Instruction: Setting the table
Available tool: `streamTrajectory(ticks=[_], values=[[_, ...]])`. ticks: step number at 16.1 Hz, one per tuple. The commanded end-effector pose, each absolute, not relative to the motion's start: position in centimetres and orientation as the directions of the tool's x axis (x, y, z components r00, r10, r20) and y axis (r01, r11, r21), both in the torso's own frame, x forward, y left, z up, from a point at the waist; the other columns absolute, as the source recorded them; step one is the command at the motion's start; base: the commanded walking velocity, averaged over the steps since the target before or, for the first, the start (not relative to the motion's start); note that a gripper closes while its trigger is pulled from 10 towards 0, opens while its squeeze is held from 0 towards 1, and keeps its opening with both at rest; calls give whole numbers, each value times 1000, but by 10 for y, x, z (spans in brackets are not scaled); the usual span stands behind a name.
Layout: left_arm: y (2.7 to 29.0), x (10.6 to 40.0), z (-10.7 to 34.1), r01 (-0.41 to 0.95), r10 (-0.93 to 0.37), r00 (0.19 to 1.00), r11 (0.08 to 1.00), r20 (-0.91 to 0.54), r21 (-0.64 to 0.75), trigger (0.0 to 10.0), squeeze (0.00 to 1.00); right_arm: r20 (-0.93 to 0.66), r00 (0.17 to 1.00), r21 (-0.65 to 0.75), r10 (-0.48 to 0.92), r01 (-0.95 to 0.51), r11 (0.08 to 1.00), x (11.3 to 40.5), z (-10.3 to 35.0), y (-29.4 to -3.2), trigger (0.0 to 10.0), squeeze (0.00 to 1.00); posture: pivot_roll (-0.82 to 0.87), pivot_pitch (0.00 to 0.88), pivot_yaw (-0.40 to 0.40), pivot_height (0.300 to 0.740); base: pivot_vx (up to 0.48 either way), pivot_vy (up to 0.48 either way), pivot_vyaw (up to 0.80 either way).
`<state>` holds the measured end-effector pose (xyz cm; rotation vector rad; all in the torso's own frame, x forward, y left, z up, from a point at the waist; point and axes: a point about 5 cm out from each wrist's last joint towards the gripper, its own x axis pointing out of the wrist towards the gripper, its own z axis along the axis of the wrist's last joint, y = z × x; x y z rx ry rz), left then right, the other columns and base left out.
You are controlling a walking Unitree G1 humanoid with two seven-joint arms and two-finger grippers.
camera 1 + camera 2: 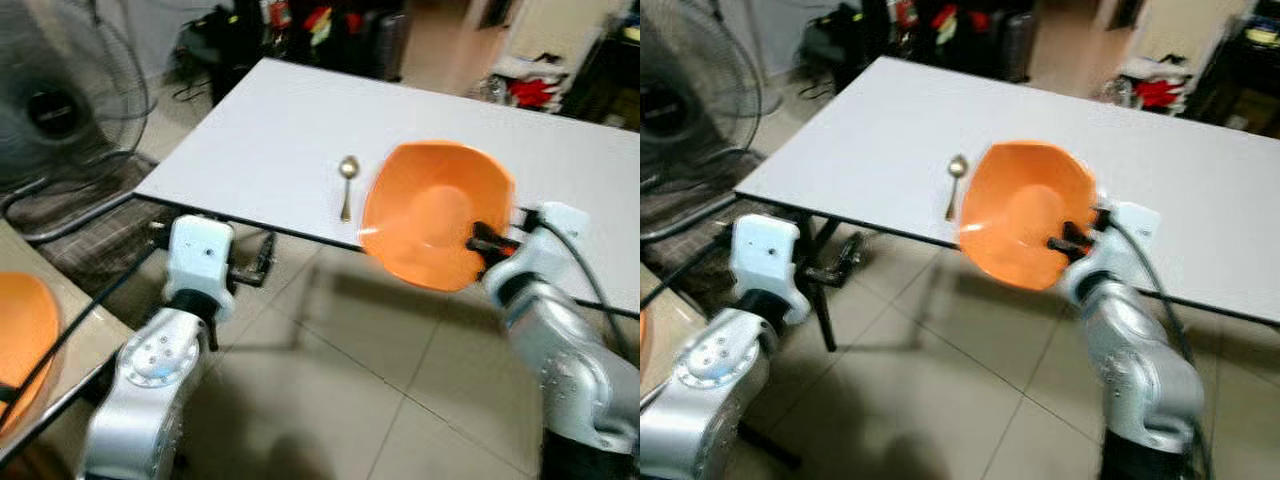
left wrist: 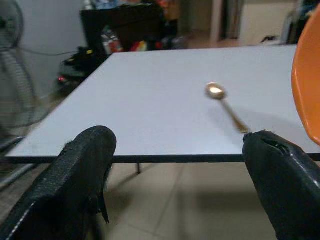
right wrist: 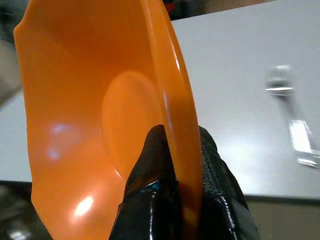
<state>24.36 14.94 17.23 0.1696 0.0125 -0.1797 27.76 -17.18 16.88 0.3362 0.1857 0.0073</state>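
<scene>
While clamping the right end effector (image 3: 172, 165) on the rim of the orange bowl (image 1: 435, 215), holding it tilted over the near counter (image 1: 260, 140) edge just right of the spoon (image 1: 347, 185), handle lying toward robot; left end effector (image 2: 175, 175) spread, empty, lower left.

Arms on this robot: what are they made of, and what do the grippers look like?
Both arms look like smooth silver metal with rounded joints and a paler, whitish block at each wrist. Thin black cables run along them. The left gripper and right gripper each have two thick, matte black fingers.
</scene>
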Motion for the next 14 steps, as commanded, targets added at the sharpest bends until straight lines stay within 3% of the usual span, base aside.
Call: streamTrajectory(ticks=[1, 14], values=[[144, 245, 173, 203, -202, 979, 967, -22, 154, 10000, 0, -156, 988, 331, 24, 29, 943, 277, 176, -179, 10000, 0, -45, 0, -73, 740, 345, 0, -731], [139, 248, 171, 244, -241, 970, 957, -35, 156, 10000, 0, -168, 986, 378, -12, 76, 923, 277, 177, -188, 10000, 0, -61, 19, -54, 740, 342, 0, -792]])
